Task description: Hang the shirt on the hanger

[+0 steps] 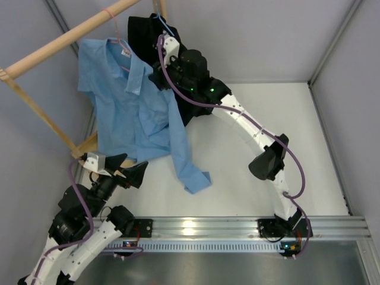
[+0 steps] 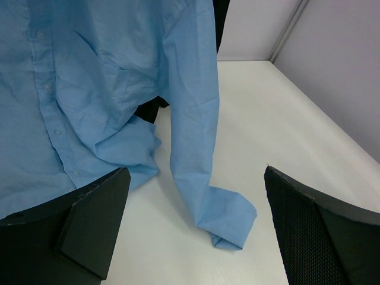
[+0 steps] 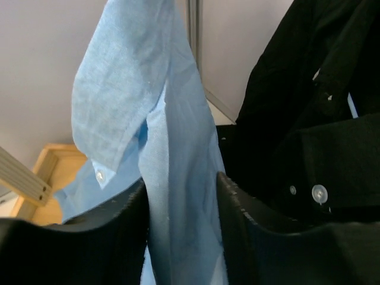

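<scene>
Shirt (image 1: 127, 113) — one, blue, hung on one pink hanger (image 1: 117, 37) from the rod (image 1: 65, 38), beside one black shirt (image 1: 142, 29). Two grippers: left gripper (image 2: 196, 172) spread wide, empty; right gripper (image 3: 181, 181) — jaws parted, blue cloth between.

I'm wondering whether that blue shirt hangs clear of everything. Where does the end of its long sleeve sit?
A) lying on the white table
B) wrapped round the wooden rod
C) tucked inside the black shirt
A: the cuff of the blue shirt lies crumpled on the white table, while the rest of the shirt hangs from the wooden rod.
</scene>
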You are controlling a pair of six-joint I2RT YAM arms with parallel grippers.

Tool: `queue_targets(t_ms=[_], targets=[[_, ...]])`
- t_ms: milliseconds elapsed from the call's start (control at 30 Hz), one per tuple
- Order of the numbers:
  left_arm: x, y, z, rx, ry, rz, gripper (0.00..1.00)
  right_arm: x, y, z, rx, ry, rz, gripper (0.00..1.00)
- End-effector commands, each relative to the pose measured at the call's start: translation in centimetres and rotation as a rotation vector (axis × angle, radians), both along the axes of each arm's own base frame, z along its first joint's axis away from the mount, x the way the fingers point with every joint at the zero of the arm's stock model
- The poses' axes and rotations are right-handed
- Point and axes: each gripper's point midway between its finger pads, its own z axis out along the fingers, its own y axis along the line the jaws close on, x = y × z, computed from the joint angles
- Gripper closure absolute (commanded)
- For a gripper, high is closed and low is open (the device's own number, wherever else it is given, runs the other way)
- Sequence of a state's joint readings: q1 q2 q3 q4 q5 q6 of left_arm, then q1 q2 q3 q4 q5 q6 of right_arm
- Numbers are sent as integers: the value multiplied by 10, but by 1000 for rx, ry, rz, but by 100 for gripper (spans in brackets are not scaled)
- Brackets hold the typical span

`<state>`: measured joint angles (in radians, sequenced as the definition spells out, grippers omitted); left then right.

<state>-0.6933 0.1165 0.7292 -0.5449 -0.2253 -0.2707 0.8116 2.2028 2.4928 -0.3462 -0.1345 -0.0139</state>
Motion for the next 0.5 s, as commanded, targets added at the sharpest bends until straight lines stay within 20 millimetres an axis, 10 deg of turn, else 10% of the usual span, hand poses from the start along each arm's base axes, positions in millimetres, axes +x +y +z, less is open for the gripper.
queue_targets(t_ms=[0, 233, 300, 367, 400, 433, 467], targets=[[6, 1, 8, -6, -15, 25, 2, -27, -23, 60, 66, -72, 22, 54], [24, 15, -4, 16, 55, 163, 2, -74, -77, 101, 69, -109, -1, 0], [30, 20, -8, 25, 82, 209, 2, -99, -109, 128, 110, -129, -28, 1], [40, 30, -19, 60, 140, 301, 2, -101, -130, 98, 52, -64, -100, 1], [42, 35, -20, 70, 156, 339, 2, -123, -160, 117, 92, -79, -133, 1], [50, 43, -26, 101, 188, 412, 2, -114, -176, 71, 10, -17, -238, 1], [51, 48, -31, 127, 212, 445, 2, -135, -210, 83, 73, -17, -290, 1]])
